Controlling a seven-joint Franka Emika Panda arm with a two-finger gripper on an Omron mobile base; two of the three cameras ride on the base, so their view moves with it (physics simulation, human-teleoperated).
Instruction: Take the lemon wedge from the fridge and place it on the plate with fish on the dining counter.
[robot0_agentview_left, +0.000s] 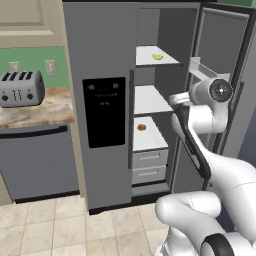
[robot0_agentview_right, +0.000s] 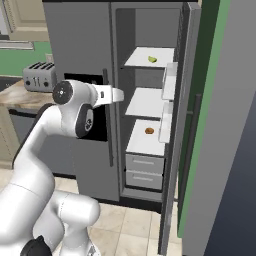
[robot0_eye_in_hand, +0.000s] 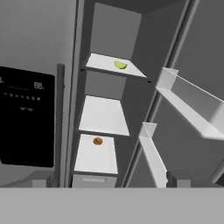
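The fridge (robot0_agentview_left: 102, 55) stands with its right door swung open, white shelves showing. On the top shelf lies the lemon wedge (robot0_agentview_left: 158, 57) (robot0_agentview_right: 152, 59) (robot0_eye_in_hand: 120, 65), tiny and yellow-green. My gripper (robot0_agentview_right: 121, 94) (robot0_agentview_left: 175, 100) (robot0_eye_in_hand: 108, 183) hangs open in front of the open compartment, about level with the middle shelf, below the wedge and well short of it. Nothing is between its fingers. The plate with fish and the dining counter are out of view.
A small round brown food item (robot0_agentview_left: 141, 127) (robot0_eye_in_hand: 97, 141) sits on the lower shelf above two drawers (robot0_agentview_left: 149, 166). Clear door bins (robot0_eye_in_hand: 192, 105) jut from the open door (robot0_agentview_right: 186, 125) on the right. A toaster (robot0_agentview_left: 21, 88) stands on the left countertop over the dishwasher (robot0_agentview_left: 40, 162).
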